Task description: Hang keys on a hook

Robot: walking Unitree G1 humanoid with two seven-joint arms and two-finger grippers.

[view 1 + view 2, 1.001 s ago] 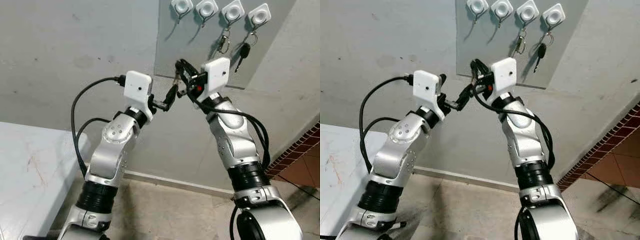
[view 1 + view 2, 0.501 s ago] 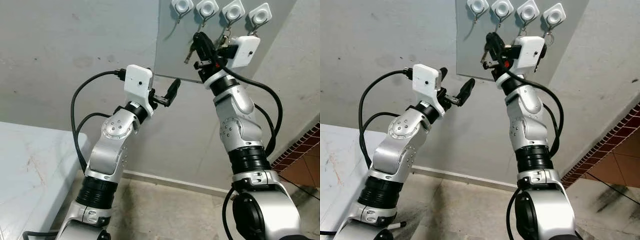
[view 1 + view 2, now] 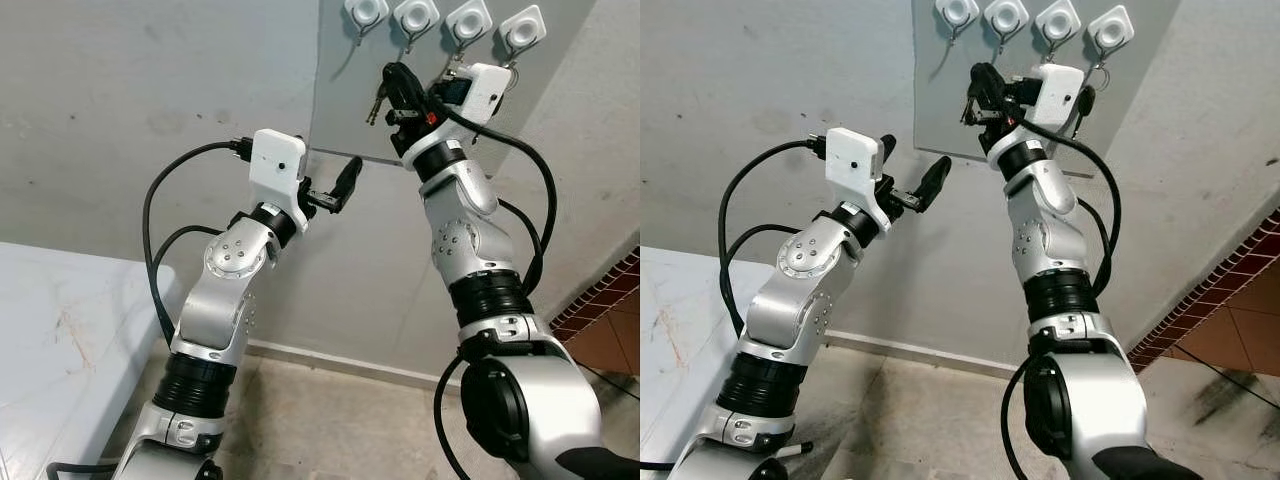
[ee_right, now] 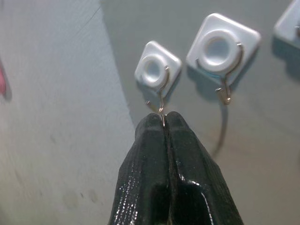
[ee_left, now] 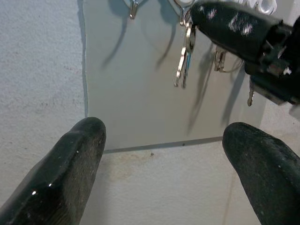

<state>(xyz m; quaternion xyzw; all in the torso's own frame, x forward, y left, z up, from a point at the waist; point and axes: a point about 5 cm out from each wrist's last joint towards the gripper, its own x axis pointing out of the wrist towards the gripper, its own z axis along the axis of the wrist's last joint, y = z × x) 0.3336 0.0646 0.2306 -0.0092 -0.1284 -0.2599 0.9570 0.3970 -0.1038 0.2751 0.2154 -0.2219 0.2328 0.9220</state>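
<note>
A rough grey wall stands before me, with a smoother grey panel fixed to it and four white square hooks along its top edge. Far left, low down, a white table juts in; a red brick edge shows at the far right.

Taken left to right: my left gripper is raised below the panel's lower left corner, fingers spread wide and holding nothing. My right gripper is up against the panel, just under the first two hooks. Its fingers are pressed together on the ring of the keys, which dangle below the fingertips. In my right wrist view the fingertips sit just beneath the leftmost hook, and a sliver of wire shows between them; I cannot tell whether it is the key ring or the hook's own tip. The second hook looks free. The two hooks further right already carry keys, including a black-headed key.

The danger, as I judge it, is letting go before the ring is truly over the hook's upturned end: the keys would fall to the floor. My pinch hides the ring, so the threading is partly blind, and pushing off-line could bend the thin wire or nudge the adhesive base.
</note>
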